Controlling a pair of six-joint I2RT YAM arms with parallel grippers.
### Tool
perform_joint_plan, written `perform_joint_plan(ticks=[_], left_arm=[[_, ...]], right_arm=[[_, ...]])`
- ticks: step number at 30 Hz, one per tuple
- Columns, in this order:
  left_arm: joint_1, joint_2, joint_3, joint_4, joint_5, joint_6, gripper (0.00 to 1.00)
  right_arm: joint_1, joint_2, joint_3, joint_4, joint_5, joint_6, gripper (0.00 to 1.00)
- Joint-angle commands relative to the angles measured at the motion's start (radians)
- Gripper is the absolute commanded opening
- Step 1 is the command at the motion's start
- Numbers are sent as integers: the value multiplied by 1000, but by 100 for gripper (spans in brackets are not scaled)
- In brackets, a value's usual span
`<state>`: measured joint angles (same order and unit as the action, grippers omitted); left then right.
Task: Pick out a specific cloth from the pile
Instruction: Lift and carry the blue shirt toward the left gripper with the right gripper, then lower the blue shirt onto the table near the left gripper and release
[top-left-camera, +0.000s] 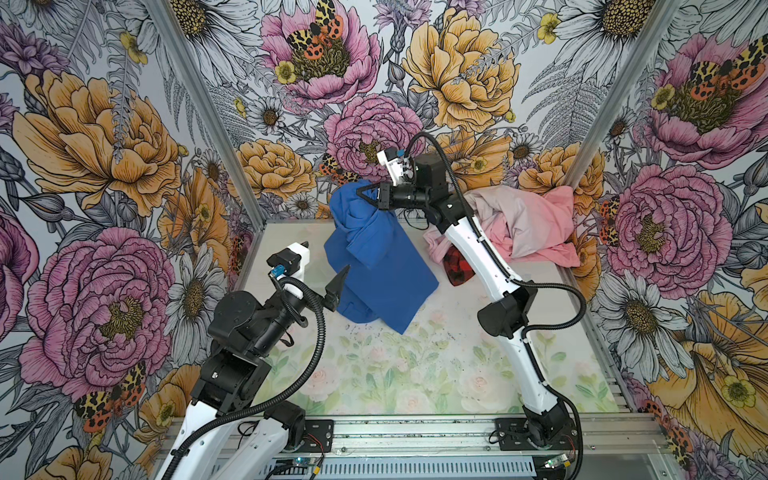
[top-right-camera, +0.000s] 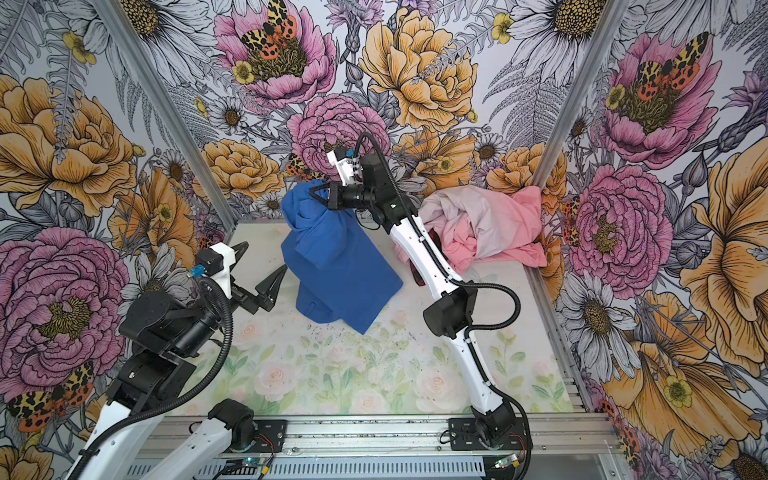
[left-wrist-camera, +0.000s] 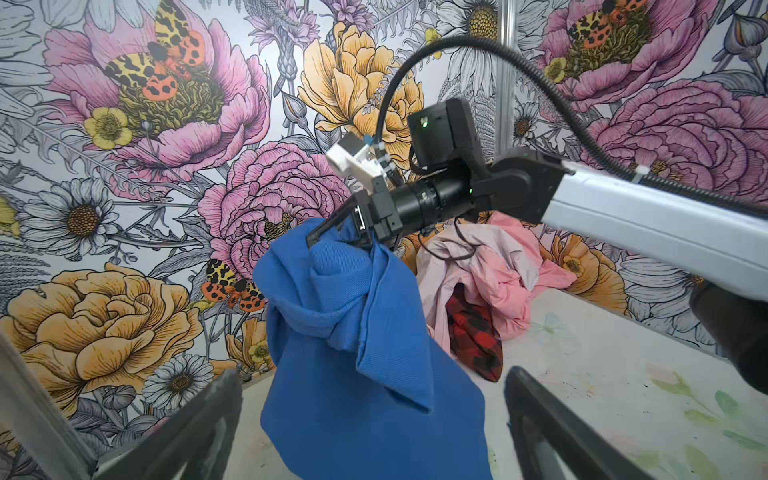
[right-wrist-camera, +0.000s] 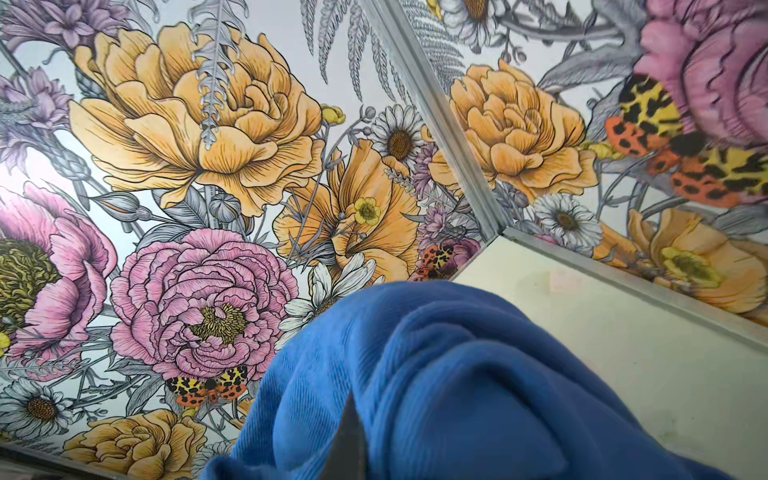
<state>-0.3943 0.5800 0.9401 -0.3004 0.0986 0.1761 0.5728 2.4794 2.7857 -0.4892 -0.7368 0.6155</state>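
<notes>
You have the blue cloth (top-left-camera: 382, 266) pinched at its top in the right jaws, hanging left of the pile (top-left-camera: 523, 224), left jaws wide beside it; it looks free, so next probably carry it clear and lay it on the table (top-left-camera: 415, 365).

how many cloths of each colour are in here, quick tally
royal-blue wrinkled fabric cloth: 1
pale pink soft garment: 1
salmon pink soft garment: 1
red-and-black plaid cloth: 1
total: 4

Right end effector (top-left-camera: 362, 193) high, pinched closed — left end effector (top-left-camera: 326, 256) high too, spread wide.
</notes>
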Motion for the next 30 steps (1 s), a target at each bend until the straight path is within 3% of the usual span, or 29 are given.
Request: perform_joint_plan(ticks=[1, 4, 7, 9, 14, 18, 23, 30], left_arm=[[16, -54, -51, -52, -59, 12, 99], [26, -72, -81, -37, -58, 1, 99], [26, -63, -92, -31, -48, -2, 99], [26, -53, -93, -31, -40, 0, 99], [26, -18, -90, -29, -30, 13, 99], [26, 9, -73, -34, -25, 1, 99], [24, 55, -18, -99, -20, -42, 99], [23, 65, 11, -154, -15, -75, 99]], right_arm=[[35, 34, 20, 365, -71, 152, 0], [49, 55, -99, 631, -85, 289, 0], [39, -87, -538, 1051, 20, 422, 0], [28, -208, -830, 1155, 106, 376, 0], [29, -329, -1060, 757, 125, 86, 0], [69, -332, -1093, 423, 327, -127, 0], [126, -268, -1051, 278, 577, -192, 0], [188, -122, -812, 58, 774, -254, 2]])
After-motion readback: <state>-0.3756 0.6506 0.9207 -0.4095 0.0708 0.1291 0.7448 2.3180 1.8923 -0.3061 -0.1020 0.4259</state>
